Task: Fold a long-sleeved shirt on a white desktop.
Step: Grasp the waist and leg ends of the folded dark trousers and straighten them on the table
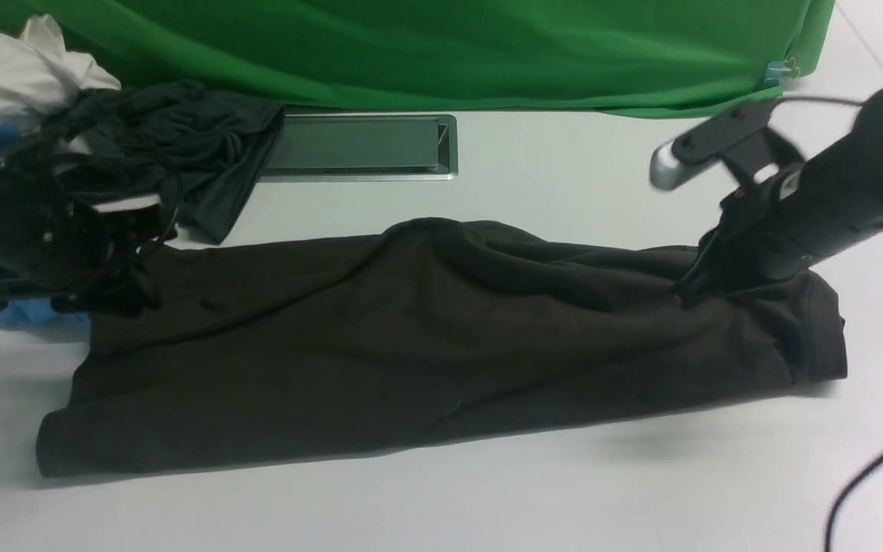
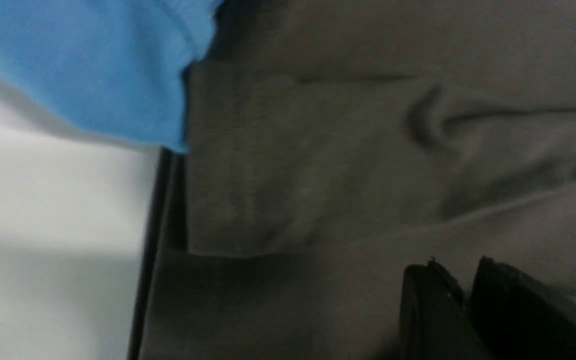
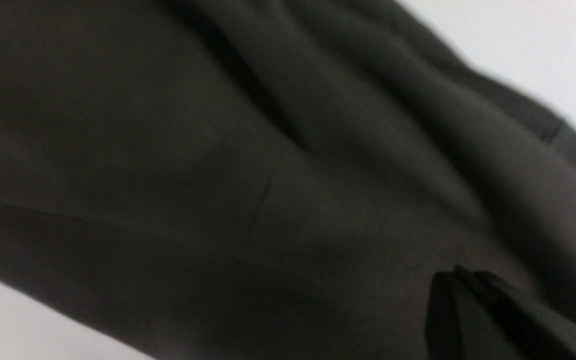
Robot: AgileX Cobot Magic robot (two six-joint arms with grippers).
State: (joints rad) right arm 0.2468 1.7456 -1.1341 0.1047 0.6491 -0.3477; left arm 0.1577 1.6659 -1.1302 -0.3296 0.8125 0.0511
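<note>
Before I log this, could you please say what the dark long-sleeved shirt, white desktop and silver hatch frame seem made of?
The dark brownish-black long-sleeved shirt looks like soft matte knit fabric, perhaps cotton: it creases and folds limply. The smooth white desktop seems matte laminate or painted board: flat, even, glare-free. The rectangular silver hatch frame looks like brushed metal, given its grey sheen.

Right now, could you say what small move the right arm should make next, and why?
Probably draw the right gripper slightly to the right and toward the front: its jaws look shut at the right end of the long-sleeved shirt, which lies in a long band, so pulling could help spread it out.
</note>
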